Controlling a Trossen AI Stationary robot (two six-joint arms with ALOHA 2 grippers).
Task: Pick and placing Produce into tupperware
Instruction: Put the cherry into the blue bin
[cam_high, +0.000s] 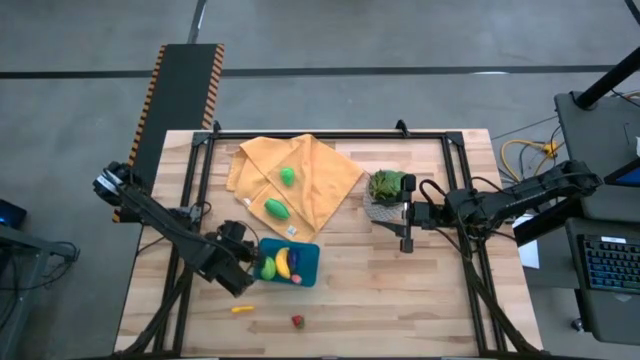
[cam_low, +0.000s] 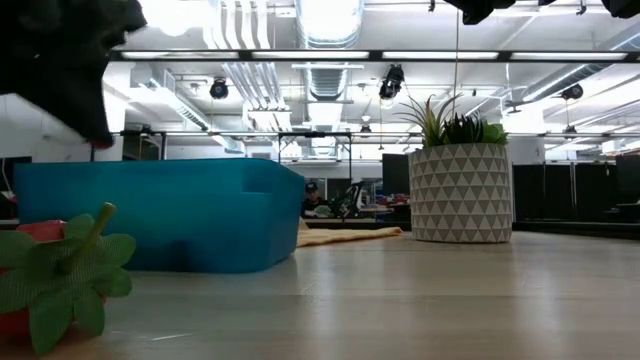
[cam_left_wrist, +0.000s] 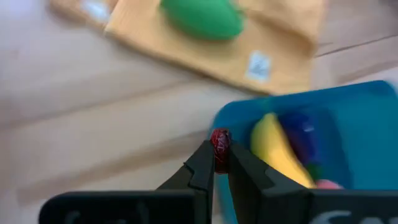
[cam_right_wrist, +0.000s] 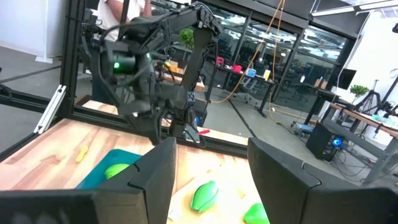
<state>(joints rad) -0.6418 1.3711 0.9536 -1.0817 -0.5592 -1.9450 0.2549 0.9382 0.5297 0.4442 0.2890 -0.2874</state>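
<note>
My left gripper hangs at the left edge of the teal tupperware, shut on a small red piece. The tupperware holds a yellow banana, a purple eggplant, a pink piece and a green piece. Two green rounded pieces lie on the orange cloth. An orange-yellow piece and a red strawberry lie on the wood near the front edge. My right gripper is open, beside the plant. My left gripper pinches the small red piece between its two fingertips, only at their free ends. The fingers slant down from the table's left side. The piece is lifted clear, just off the tupperware's left rim.
A leafy plant in a grey patterned pot stands right of the cloth, close to my right gripper. The strawberry with green leaves fills the low view's near left. Bare wood lies right of the tupperware.
</note>
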